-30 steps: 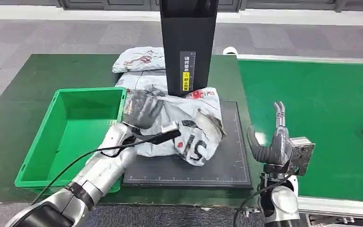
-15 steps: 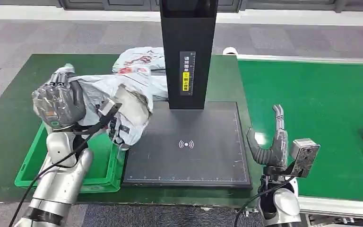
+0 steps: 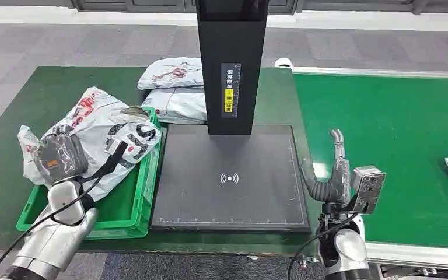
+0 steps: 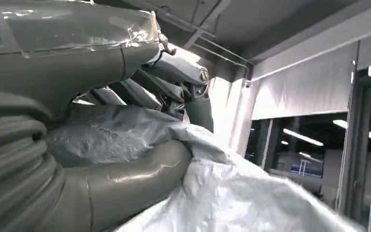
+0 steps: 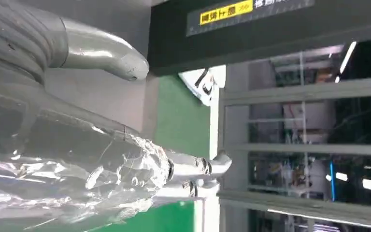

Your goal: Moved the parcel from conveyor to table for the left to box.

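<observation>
over the green box [image 3: 146, 175] now, parcel [image 3: 102, 125] in left hand [image 3: 58, 158]

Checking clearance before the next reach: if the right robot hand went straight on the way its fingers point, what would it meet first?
Probably nothing nearby: the right robot hand points up and away between scanner column and conveyor; depth is unclear.

The parcel [image 3: 102, 131] is pale grey plastic with red and black printing. The crate [image 3: 129, 216] beneath it is bright green. The table top [image 3: 11, 125] is dark green, the conveyor belt [image 3: 396, 122] on the right a brighter green. The scanning pad [image 3: 233, 175] is black with a white signal mark, and the black post [image 3: 231, 64] carries a yellow label. Two far parcels [image 3: 172, 87] are light grey with red marks.
</observation>
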